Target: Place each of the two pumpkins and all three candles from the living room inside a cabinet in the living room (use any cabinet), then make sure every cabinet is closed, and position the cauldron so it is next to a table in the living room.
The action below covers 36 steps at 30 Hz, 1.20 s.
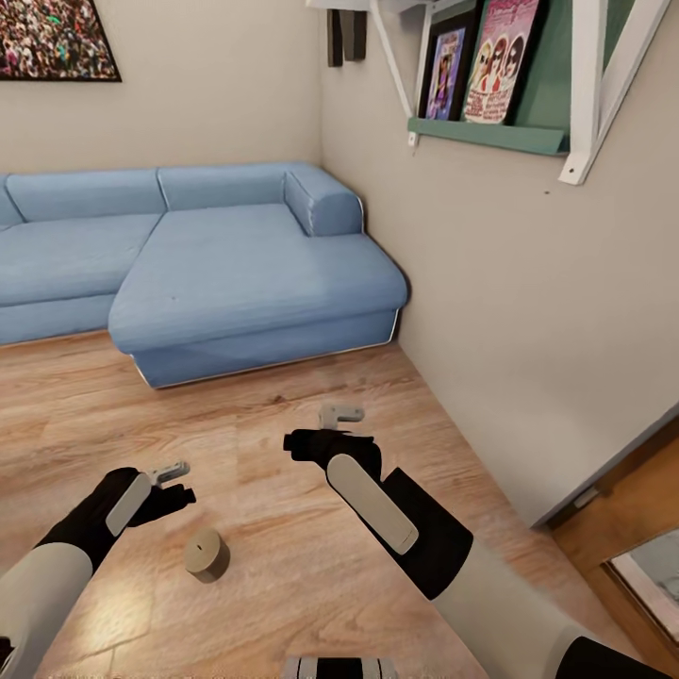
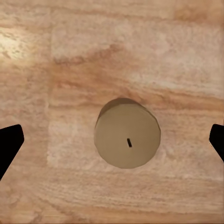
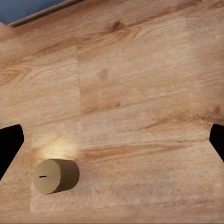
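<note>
A single stubby grey-beige candle (image 1: 206,554) stands upright on the wooden floor, its small wick on top. My left gripper (image 1: 177,481) hovers open just above and slightly behind it. In the left wrist view the candle (image 2: 127,140) lies centred between the dark fingertips (image 2: 9,145), with wide gaps on both sides. My right gripper (image 1: 340,414) hangs open over bare floor, further to the right and farther forward. The right wrist view catches the candle (image 3: 55,176) off to one side, well clear of the fingertips (image 3: 8,142).
A blue corner sofa (image 1: 236,273) fills the space ahead on the left. A beige wall (image 1: 528,311) runs along the right, carrying a green shelf (image 1: 490,134) with pictures. A brown doorway (image 1: 627,514) opens at the lower right. Wooden floor (image 1: 273,443) stretches between me and the sofa.
</note>
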### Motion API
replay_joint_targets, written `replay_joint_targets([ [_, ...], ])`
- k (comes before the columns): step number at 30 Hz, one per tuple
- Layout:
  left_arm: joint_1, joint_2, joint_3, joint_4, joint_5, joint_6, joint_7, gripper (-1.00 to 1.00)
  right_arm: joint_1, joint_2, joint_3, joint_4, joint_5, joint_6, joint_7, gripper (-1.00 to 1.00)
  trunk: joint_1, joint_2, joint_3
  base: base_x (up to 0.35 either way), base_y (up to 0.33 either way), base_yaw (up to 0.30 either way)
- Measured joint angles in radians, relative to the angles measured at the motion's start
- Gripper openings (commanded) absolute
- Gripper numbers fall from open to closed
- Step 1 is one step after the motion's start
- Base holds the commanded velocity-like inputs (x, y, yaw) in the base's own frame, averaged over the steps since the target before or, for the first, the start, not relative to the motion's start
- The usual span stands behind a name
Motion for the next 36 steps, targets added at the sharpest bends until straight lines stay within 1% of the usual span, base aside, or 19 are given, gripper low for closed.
replay_joint_targets([
  [15, 0.000, -0.003, -0.009, -0.001, 0.000, -0.007, -0.005, 1.00, 0.000, -0.002, -0.001, -0.001, 0.000, 0.000, 0.000, 1.00, 0.007, -0.004, -0.058, 0.000, 0.000, 0.000],
  [17, 0.000, -0.003, -0.009, -0.001, -0.001, -0.019, -0.005, 1.00, 0.000, -0.007, -0.004, -0.009, -0.004, 0.003, 0.001, 1.00, 0.008, -0.004, -0.066, 0.000, 0.000, 0.000],
  [18, 0.000, -0.003, -0.010, 0.000, -0.001, -0.021, -0.005, 1.00, 0.000, -0.010, -0.005, -0.015, -0.006, 0.008, 0.002, 1.00, 0.008, -0.004, -0.066, 0.000, 0.000, 0.000],
  [20, 0.000, -0.003, -0.011, 0.000, -0.001, -0.025, -0.005, 1.00, 0.009, -0.029, -0.009, -0.046, -0.009, 0.035, 0.007, 1.00, 0.008, -0.004, -0.066, 0.000, 0.000, 0.000],
  [21, 0.000, -0.003, -0.012, 0.000, -0.001, -0.026, -0.005, 1.00, 0.022, -0.044, -0.014, -0.076, -0.010, 0.051, 0.012, 1.00, 0.008, -0.004, -0.066, 0.000, 0.000, 0.000],
  [23, 0.000, -0.003, -0.013, -0.001, -0.001, -0.027, -0.005, 1.00, 0.038, -0.060, -0.024, -0.111, -0.018, 0.062, 0.020, 1.00, 0.008, -0.004, -0.066, 0.000, 0.000, 0.000],
  [24, 0.000, -0.003, -0.013, -0.001, -0.001, -0.028, -0.005, 1.00, 0.054, -0.076, -0.039, -0.145, -0.037, 0.070, 0.033, 1.00, 0.008, -0.004, -0.066, 0.000, 0.000, 0.000],
  [25, 0.000, -0.004, -0.013, -0.001, -0.001, -0.028, -0.005, 1.00, 0.066, -0.092, -0.054, -0.175, -0.067, 0.075, 0.052, 1.00, 0.008, -0.004, -0.066, 0.000, 0.000, 0.000],
  [27, 0.000, -0.004, -0.013, -0.001, -0.001, -0.029, -0.005, 1.00, 0.075, -0.112, -0.064, -0.196, -0.102, 0.079, 0.074, 1.00, 0.008, -0.004, -0.066, 0.000, 0.000, 0.000],
  [28, 0.000, -0.004, -0.013, -0.001, -0.001, -0.029, -0.005, 1.00, 0.081, -0.134, -0.071, -0.210, -0.134, 0.081, 0.101, 1.00, 0.008, -0.004, -0.066, 0.000, 0.000, 0.000],
  [29, 0.000, -0.004, -0.013, -0.001, -0.001, -0.030, -0.005, 1.00, 0.082, -0.146, -0.073, -0.216, -0.149, 0.082, 0.116, 1.00, 0.008, -0.004, -0.066, 0.000, 0.000, 0.000],
  [30, 0.000, -0.004, -0.013, -0.001, -0.001, -0.030, -0.005, 1.00, 0.084, -0.158, -0.075, -0.221, -0.161, 0.082, 0.134, 1.00, 0.008, -0.004, -0.066, 0.000, 0.000, 0.000],
  [31, 0.000, -0.004, -0.013, -0.001, -0.001, -0.030, -0.005, 1.00, 0.086, -0.180, -0.080, -0.227, -0.177, 0.084, 0.170, 1.00, 0.008, -0.004, -0.066, 0.000, 0.000, 0.000],
  [32, 0.000, -0.004, -0.013, -0.001, -0.001, -0.030, -0.005, 1.00, 0.087, -0.190, -0.081, -0.229, -0.183, 0.084, 0.190, 1.00, 0.008, -0.004, -0.066, 0.000, 0.000, 0.000],
  [33, 0.000, -0.004, -0.013, -0.002, -0.001, -0.030, -0.005, 1.00, 0.088, -0.207, -0.083, -0.233, -0.191, 0.085, 0.224, 1.00, 0.008, -0.004, -0.066, 0.000, 0.000, 0.000],
  [35, 0.000, -0.004, -0.013, -0.002, -0.001, -0.030, -0.005, 1.00, 0.089, -0.224, -0.085, -0.236, -0.199, 0.085, 0.259, 1.00, 0.008, -0.004, -0.070, 0.000, 0.000, 0.000],
  [36, 0.000, -0.004, -0.013, -0.003, -0.001, -0.030, -0.006, 1.00, 0.090, -0.227, -0.085, -0.236, -0.200, 0.085, 0.266, 1.00, 0.009, -0.004, -0.074, 0.000, 0.000, 0.000],
])
